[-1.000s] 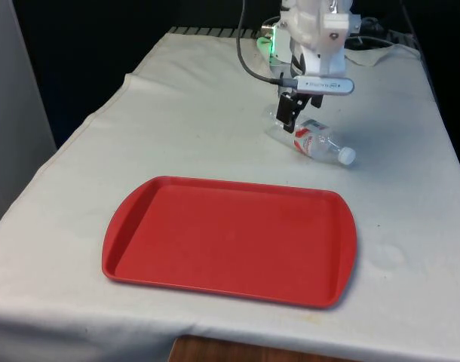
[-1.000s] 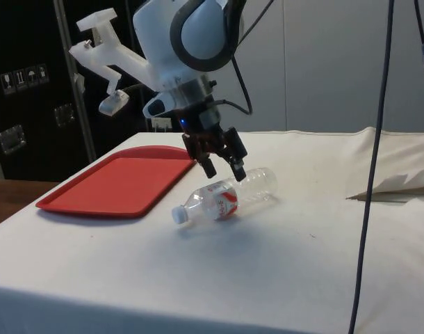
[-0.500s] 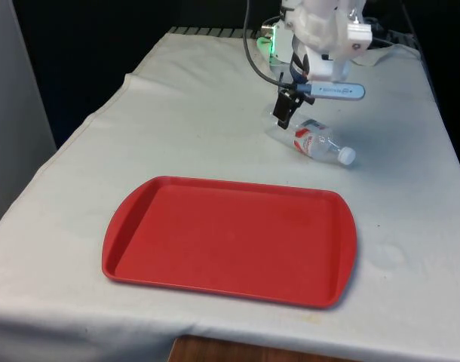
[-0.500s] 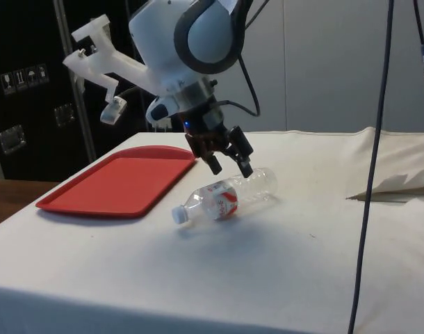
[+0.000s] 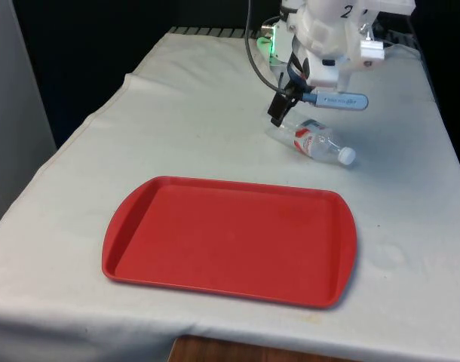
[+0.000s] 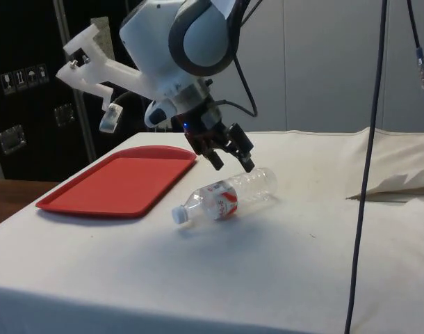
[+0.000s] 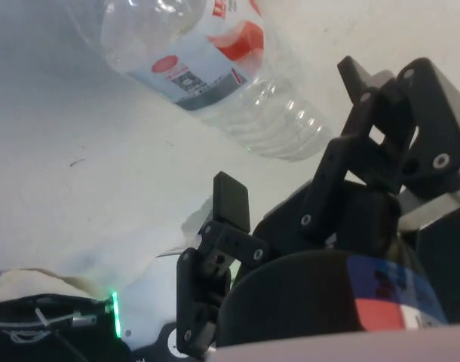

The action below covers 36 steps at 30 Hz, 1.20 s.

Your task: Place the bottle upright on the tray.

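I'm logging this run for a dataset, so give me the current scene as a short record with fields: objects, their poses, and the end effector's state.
bottle: clear plastic bottle with white cap and red-and-white label, lying on its side on the white cloth
cap direction: toward the front view's right
tray: red rectangular plastic tray, nothing on it
end effector: black two-finger end effector, open, tilted, just above the bottle's base end, not gripping it
task status: bottle not yet picked up

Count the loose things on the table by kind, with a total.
Bottles: 1, a clear bottle with a white cap, lying on its side on the cloth, beside the tray.
Trays: 1, a red tray, nothing on it.
Total: 2.
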### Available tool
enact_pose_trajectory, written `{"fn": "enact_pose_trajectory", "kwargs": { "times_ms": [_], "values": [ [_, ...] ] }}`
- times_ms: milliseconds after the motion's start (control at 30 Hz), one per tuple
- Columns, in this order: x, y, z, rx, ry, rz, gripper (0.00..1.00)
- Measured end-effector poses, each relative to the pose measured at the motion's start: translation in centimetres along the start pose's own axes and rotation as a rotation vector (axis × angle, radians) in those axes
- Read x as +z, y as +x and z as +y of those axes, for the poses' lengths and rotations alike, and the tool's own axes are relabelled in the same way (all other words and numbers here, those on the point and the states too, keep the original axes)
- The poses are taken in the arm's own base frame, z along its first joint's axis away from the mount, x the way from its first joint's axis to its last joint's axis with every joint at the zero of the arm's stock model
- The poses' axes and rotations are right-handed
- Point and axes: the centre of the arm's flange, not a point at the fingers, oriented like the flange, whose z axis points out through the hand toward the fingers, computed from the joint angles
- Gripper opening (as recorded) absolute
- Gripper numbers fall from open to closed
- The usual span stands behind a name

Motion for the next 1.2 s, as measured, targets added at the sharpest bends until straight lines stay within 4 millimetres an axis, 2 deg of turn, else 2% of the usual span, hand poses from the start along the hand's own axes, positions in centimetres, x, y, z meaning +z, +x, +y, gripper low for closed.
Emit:
{"fn": "enact_pose_trajectory", "kwargs": {
  "times_ms": [267,600,900,1200],
  "values": [
    [0.0,0.1,0.2,0.001,0.004,-0.005,1.0],
    [-1.5,0.2,0.7,0.005,0.024,-0.035,1.0],
    [-2.2,1.1,1.4,0.005,0.041,-0.058,1.0],
    [-3.3,3.2,1.6,0.024,0.038,-0.065,1.0]
  ]
}}
